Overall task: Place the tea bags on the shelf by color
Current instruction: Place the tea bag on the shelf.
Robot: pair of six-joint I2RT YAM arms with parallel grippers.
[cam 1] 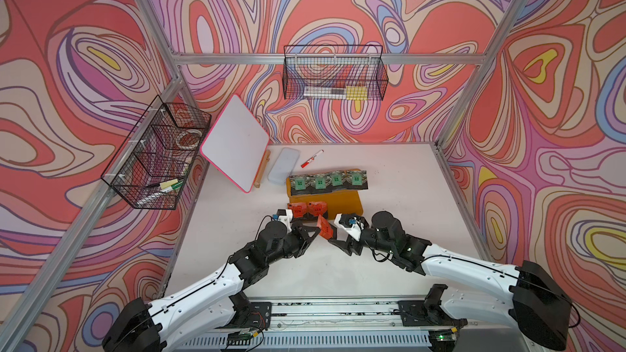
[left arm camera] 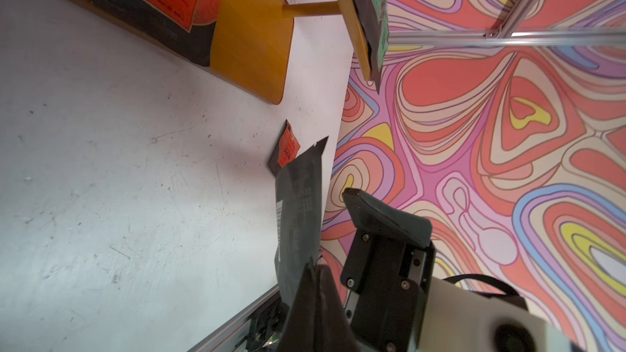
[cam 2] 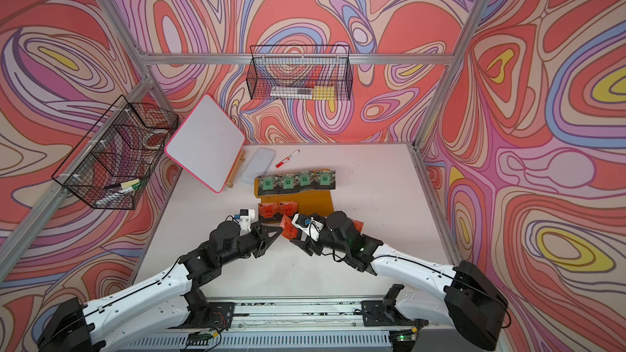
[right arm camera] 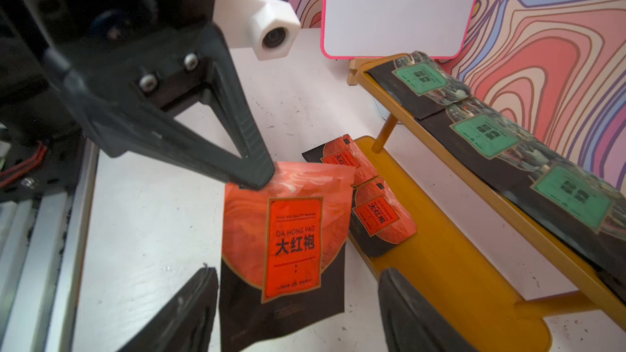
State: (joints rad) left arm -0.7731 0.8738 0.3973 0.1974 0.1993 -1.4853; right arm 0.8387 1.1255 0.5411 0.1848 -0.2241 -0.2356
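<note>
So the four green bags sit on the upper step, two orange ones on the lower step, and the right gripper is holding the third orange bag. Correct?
Not quite: the left gripper holds the third orange bag, pinched at its top edge, while the right fingers stand open either side of it, as the right wrist view shows. The rest holds.

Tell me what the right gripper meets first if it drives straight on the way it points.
The orange-red tea bag pinched by the left gripper hangs squarely between the right gripper's open jaws, so it likely comes first; depth is unclear.
</note>
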